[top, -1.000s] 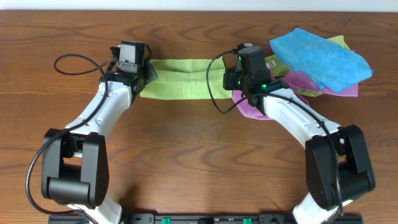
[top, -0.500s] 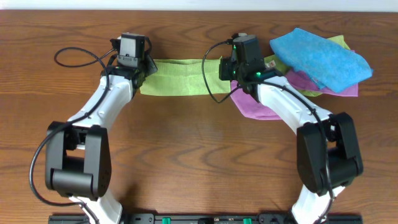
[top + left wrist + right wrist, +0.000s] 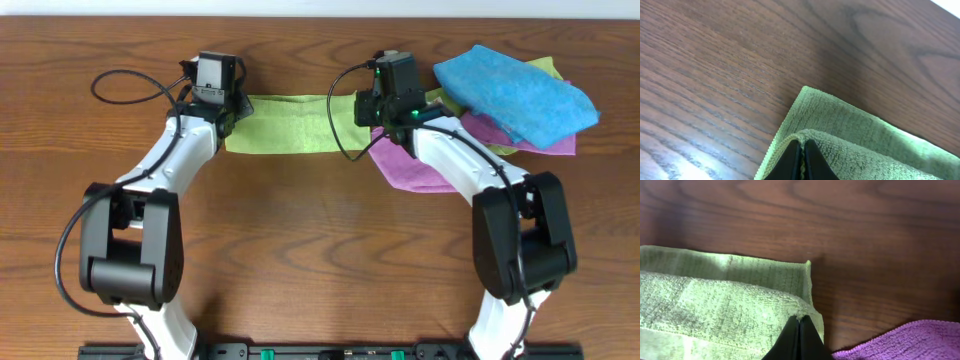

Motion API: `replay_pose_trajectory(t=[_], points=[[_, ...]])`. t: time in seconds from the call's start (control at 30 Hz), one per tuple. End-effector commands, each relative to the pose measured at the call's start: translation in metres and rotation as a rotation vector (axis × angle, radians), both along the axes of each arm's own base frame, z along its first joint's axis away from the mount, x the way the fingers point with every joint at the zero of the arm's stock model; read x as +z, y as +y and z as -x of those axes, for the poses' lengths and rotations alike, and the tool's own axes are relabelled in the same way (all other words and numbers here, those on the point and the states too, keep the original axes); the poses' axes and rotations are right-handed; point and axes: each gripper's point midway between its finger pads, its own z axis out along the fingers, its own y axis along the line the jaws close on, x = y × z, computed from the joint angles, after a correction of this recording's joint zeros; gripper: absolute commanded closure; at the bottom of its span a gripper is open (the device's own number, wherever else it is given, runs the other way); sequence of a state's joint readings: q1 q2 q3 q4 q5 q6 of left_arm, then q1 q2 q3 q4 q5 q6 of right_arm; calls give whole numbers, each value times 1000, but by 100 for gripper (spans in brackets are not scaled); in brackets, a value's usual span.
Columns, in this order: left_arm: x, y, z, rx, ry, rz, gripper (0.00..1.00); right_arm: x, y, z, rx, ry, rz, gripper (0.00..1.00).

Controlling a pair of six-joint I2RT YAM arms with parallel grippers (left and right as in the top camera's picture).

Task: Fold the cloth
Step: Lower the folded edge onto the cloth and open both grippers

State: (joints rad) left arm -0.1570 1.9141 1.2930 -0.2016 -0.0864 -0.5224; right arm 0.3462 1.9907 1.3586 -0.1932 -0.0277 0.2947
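Since a second ago, both my arms have carried the near edge of the cloth (image 3: 290,125) farther toward the back of the table (image 3: 320,250), so the green strip looks narrower now. My left gripper (image 3: 800,149) is closed tightly on the upper layer at the cloth's left end. My right gripper (image 3: 799,325) pinches the upper layer at the right end, just beside the purple cloth (image 3: 900,340). The cloth lies doubled between my two wrists. A blue cloth (image 3: 515,90) rests on the pile at my right.
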Motion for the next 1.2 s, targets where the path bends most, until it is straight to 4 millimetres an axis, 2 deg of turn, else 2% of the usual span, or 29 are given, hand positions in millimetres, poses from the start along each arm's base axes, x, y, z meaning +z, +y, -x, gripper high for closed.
replay_pose_trajectory(t=[0.0,0.23,0.43,0.67,0.7,0.73,0.77,0.8,0.87,0.93,0.97,1.17], points=[[-11,7,-7,11,10,-29,94,-7,-6,-7,-4,-2,30,99],[-11,5,-15,10,-21,-23,93,-5,-5,-11,0,-22,30,98],[-9,9,-19,25,-41,-38,93,-12,-1,-13,5,-23,29,99],[-25,11,-17,23,-10,-58,93,-20,-1,-13,6,-13,34,99],[-27,11,-17,23,-7,-59,93,-20,-1,-13,6,-13,34,92],[-27,11,-18,24,-8,-59,90,-20,-1,-13,6,-13,34,74],[-27,12,-18,26,-11,-61,83,-20,-1,-13,5,-14,33,45],[-26,13,-19,32,-15,-67,66,-20,-1,-13,5,-14,33,1],[-25,16,-20,43,-21,-81,25,-20,-1,-13,6,-13,34,1],[-25,18,-20,50,-22,-89,6,-21,-1,-12,6,-8,35,0],[-25,18,-20,49,-22,-89,3,-21,-1,-11,7,-7,36,1],[-25,10,-14,18,4,-65,5,-20,1,-6,21,14,28,1]])
